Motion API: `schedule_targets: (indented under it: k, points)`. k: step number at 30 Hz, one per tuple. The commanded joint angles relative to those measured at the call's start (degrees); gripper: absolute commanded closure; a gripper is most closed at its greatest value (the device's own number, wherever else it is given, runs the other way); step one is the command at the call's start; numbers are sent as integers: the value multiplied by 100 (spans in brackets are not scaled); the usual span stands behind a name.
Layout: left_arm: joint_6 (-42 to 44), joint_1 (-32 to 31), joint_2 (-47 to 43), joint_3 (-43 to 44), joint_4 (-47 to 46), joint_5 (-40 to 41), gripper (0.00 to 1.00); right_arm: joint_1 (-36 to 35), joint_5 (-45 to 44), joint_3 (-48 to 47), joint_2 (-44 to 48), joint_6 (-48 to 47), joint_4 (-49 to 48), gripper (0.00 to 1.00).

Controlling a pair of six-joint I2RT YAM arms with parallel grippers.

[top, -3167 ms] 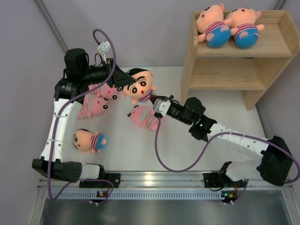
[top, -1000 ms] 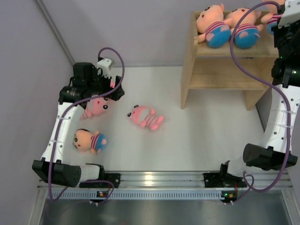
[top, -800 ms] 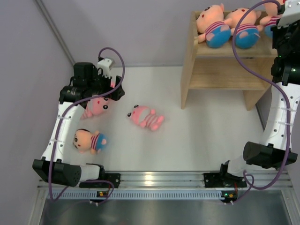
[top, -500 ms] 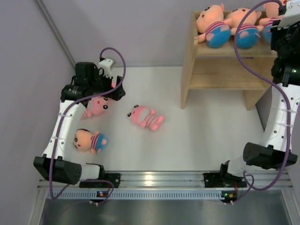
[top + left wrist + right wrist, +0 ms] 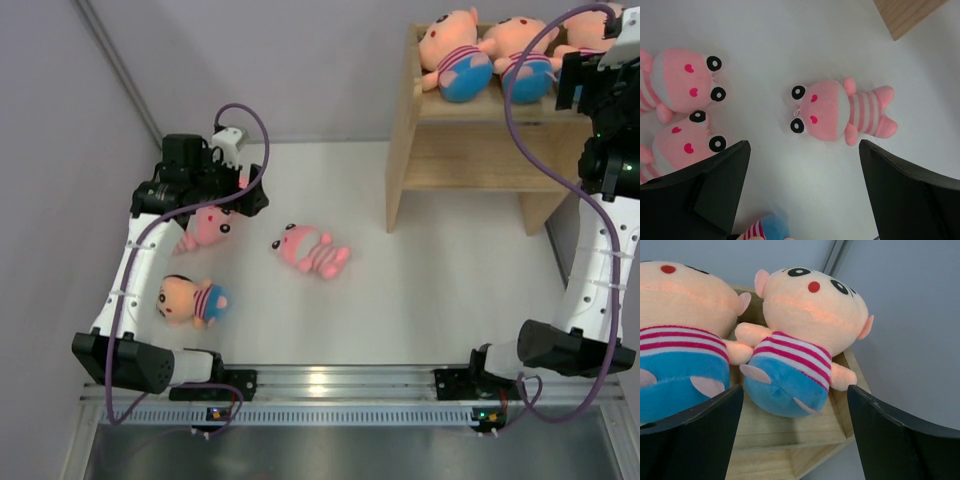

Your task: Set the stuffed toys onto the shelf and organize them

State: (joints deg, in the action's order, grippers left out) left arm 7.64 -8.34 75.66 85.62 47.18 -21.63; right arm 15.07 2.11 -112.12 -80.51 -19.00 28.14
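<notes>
hovering: right hand [image 5: 795, 390] spread before peach toy [image 5: 800, 335] on shelf [image 5: 785, 432] | left hand [image 5: 805, 145] spread above pink toy [image 5: 840, 110]

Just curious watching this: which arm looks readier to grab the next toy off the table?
Left. The left gripper, open, hangs above the pink toys; the right gripper is up at the shelf.

1. The shelf [image 5: 470, 172] is light natural wood.
2. The dolls on the shelf [image 5: 455, 55] have peach faces, pink-striped shirts and blue bottoms.
3. The pink toy nearest the shelf [image 5: 310, 250] has a pink-and-white striped body, black-and-white eyes and red heart cheeks.
4. The table [image 5: 430, 290] is white.
5. The left arm [image 5: 122, 280] has white links and black joints.
</notes>
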Motion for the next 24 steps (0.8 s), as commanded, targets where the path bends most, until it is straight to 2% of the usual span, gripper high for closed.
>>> schedule_targets:
  k: [1, 4, 12, 24]
  points:
    - [53, 8, -42, -72, -139, -131, 5, 40, -43, 128, 413, 511, -563, 15]
    - [45, 8, -42, -90, -130, -149, 5, 40, -630, 260, 492, 871, -810, 14]
    - [80, 8, -69, -116, -139, -157, 5, 128, -808, -170, -113, 1531, -986, 14]
    - [62, 8, 10, -116, -139, -201, 5, 137, -387, -381, -711, 1576, -854, 15]
